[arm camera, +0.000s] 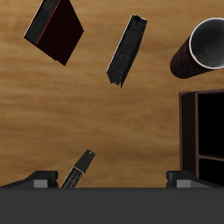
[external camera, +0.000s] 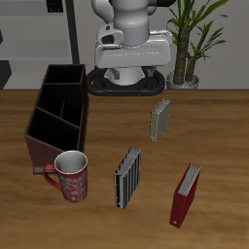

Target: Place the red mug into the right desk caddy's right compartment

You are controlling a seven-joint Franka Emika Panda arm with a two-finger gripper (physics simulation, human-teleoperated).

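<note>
Standing upright on the counter (external camera: 209,117), the red mug (external camera: 72,176) sits just off the near end of the right desk caddy (external camera: 56,109), close by it, handle pointing away from the books, nr the counter's front edge. Jaws (arm camera: 112,179) hang high over the counter w/ nothing between them, spread wide apart. Striped book (external camera: 127,177) stands beside the mug; red book (external camera: 185,194) and a small grey book (external camera: 160,119) stand well apart from it.
</note>
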